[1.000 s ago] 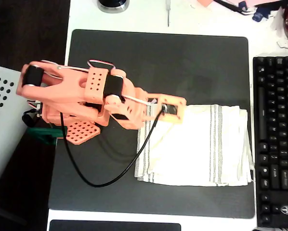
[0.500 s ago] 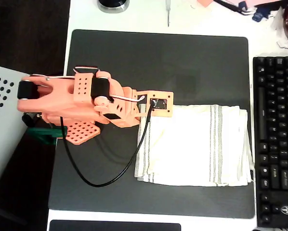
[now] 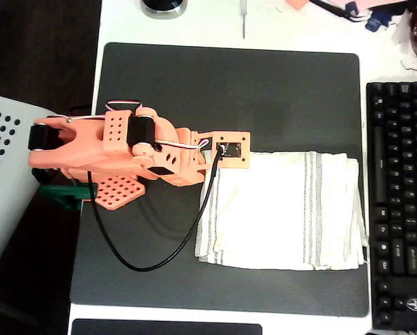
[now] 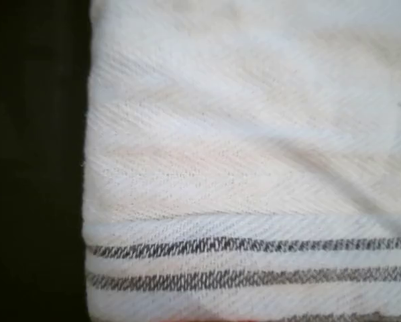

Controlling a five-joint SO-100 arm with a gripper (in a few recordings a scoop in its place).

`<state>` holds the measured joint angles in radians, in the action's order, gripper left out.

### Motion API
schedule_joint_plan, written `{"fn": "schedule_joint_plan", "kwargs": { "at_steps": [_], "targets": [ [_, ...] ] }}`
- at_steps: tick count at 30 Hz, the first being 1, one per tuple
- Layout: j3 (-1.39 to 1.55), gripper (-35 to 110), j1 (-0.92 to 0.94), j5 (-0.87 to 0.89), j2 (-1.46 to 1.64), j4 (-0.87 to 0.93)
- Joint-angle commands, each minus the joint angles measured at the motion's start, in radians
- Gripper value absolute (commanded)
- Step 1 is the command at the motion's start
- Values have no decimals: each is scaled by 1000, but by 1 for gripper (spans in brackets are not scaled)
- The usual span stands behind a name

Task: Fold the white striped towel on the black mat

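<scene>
White striped towel (image 3: pixel 285 213) lies folded on black mat (image 3: pixel 229 91).

The orange arm (image 3: pixel 125 150) covers the tool and the white striped towel's (image 3: pixel 285 213) upper-left corner in the overhead view; the wrist view crops the towel at three edges.

Orange printed arm (image 3: pixel 125 150), perforated panels, black motors, looping black cable (image 3: pixel 146 262)

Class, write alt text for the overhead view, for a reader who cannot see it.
An orange robot arm reaches from the left over the top left corner of a white striped towel, which lies folded on a black mat. A black keyboard sits along the right edge.
</scene>
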<state>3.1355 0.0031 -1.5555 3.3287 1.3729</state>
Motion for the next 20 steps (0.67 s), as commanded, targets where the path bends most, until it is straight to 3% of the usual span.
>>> {"fn": "schedule_joint_plan", "kwargs": {
  "at_steps": [1,20],
  "targets": [
    [21,0,-3,0,31,11],
    [21,0,-14,2,31,12]
  ]
}}
